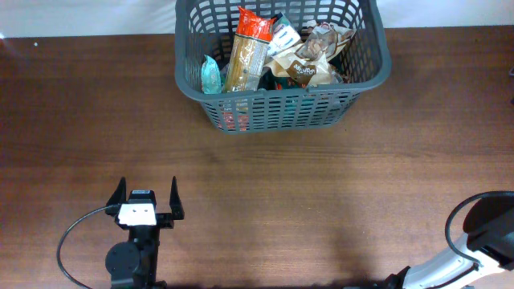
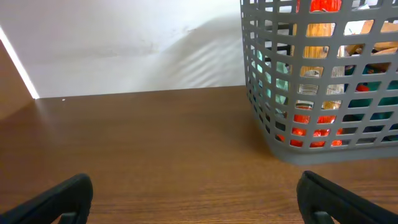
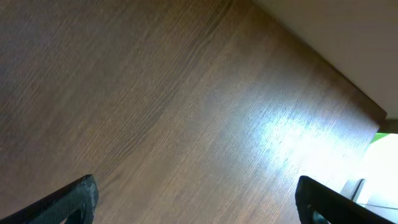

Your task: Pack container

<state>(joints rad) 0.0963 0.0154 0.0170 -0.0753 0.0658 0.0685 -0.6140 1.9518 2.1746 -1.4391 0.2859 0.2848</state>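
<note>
The dark grey slotted container (image 1: 365, 76) stands at the table's far edge, right of centre. It holds several packets: a tall orange pasta packet (image 1: 247, 50), a teal packet (image 1: 210, 76) and brown crinkled snack bags (image 1: 309, 58). In the left wrist view the container (image 2: 273, 134) fills the right side, with orange and teal packets showing through its slots. My left gripper (image 1: 146, 191) is open and empty near the table's front left; it also shows in the left wrist view (image 2: 199, 202). My right gripper (image 3: 199, 199) is open over bare wood; the overhead view shows only its arm at the front right corner.
The brown wooden table (image 1: 265, 185) stretches between the grippers and the container. A white wall (image 2: 124, 43) lies behind the table's far edge. A black cable (image 1: 68, 237) loops beside the left gripper's wrist.
</note>
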